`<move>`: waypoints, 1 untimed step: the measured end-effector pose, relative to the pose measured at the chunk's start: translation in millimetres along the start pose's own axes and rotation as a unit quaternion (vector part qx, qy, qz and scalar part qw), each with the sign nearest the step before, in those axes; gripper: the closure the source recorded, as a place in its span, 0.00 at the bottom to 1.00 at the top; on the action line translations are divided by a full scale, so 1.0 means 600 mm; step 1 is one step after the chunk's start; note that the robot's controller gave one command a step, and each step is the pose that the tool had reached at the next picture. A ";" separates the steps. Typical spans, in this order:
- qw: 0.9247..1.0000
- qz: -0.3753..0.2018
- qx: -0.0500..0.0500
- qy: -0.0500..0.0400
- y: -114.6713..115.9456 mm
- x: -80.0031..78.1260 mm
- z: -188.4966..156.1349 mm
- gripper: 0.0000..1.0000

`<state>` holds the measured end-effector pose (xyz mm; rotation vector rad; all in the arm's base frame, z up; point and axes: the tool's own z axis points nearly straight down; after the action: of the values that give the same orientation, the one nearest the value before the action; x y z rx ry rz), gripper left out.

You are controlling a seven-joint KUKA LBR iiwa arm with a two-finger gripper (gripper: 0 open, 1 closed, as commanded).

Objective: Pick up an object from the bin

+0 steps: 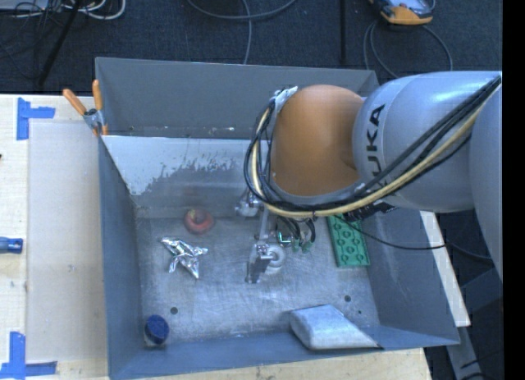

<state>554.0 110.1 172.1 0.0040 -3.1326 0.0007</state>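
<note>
Orange-domed wrist (316,140) hangs the tool (261,265), whose opening I cannot tell, low over the grey metal bin's (205,107) middle, between crumpled silver foil (184,255) and green studded block (349,240); it should centre on one before closing.

The arm (435,140) is a thick, rounded tube of pale silver-grey with a smooth, slightly shiny skin. Black block lettering (374,142) runs across its end; "UKA" can be read. The wrist wears a smooth orange cover (316,148), domed like an egg. A bundle of cables (259,165), black ones beside a cream-yellow one, loops round the cover's left rim and runs off along the arm to the right. Under the cover sits the tool (262,262), a small cluster of grey metal parts with green glints just beside it.
</note>
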 end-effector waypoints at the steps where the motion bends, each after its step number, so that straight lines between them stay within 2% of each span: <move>1: 0.996 -0.089 0.000 -0.006 0.149 -0.022 0.171 0.00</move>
<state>566.1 199.4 69.3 0.2841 -3.1308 -0.0008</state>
